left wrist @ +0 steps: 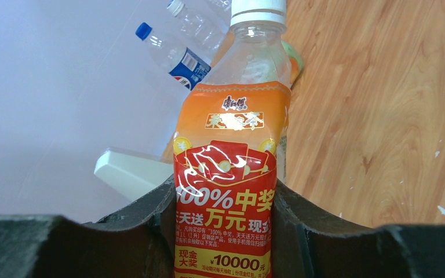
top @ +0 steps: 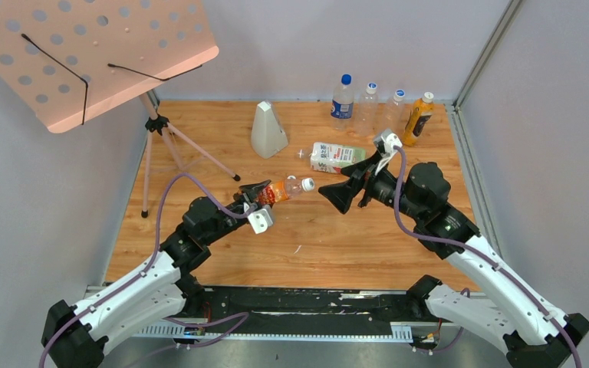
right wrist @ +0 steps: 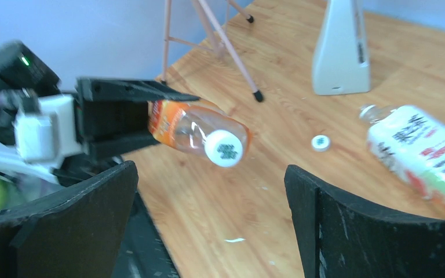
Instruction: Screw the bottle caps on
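Note:
My left gripper (top: 264,192) (left wrist: 226,200) is shut on the smaller bottle (top: 282,188) (left wrist: 227,174) (right wrist: 179,124), the clear one with the orange label, and holds it off the table with its neck pointing right. A white cap (top: 307,184) (left wrist: 258,11) (right wrist: 225,148) sits on that neck. Just right of the cap, my right gripper (top: 331,199) (right wrist: 211,174) stands open and holds nothing. The larger bottle (top: 339,157) (right wrist: 423,153) with the green-white-orange label lies on the table behind. A loose white cap (top: 300,153) (right wrist: 320,142) rests by its open neck.
A white cone-shaped object (top: 268,130) (right wrist: 340,52) stands at mid-back. A pink perforated stand (top: 84,54) on tripod legs (top: 176,149) occupies the back left. Along the back wall stand a blue-labelled bottle (top: 343,98), two clear bottles (top: 368,107) and an orange juice bottle (top: 419,119).

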`<state>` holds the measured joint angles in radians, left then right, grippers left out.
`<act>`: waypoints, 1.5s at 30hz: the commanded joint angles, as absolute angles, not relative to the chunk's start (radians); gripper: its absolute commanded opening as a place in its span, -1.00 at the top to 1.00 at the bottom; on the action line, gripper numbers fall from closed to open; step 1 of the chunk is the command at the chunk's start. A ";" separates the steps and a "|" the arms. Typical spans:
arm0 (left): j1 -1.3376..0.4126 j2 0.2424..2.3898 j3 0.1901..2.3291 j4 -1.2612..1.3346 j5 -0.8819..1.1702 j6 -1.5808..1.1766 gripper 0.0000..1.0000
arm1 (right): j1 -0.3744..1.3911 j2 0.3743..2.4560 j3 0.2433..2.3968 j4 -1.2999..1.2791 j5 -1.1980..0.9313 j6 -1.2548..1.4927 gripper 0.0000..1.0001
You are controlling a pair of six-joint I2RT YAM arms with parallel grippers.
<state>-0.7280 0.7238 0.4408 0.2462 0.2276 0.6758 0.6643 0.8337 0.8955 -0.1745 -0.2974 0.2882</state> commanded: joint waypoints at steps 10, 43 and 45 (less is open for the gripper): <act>-0.726 0.809 0.632 0.075 0.433 0.483 1.00 | 0.660 0.767 0.861 -0.280 -0.419 -0.281 -0.99; -0.694 0.837 0.670 0.048 0.691 0.436 1.00 | 0.661 0.833 0.908 -0.317 -0.705 -0.431 0.08; -0.694 0.838 0.670 0.048 0.697 0.434 1.00 | 0.661 0.846 0.911 -0.323 -0.713 -0.434 0.14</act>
<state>-0.6960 0.8356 0.6277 0.0246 0.6525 0.4507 0.6643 0.8272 0.8631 -0.3279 -0.6689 -0.4088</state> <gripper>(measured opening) 0.509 0.457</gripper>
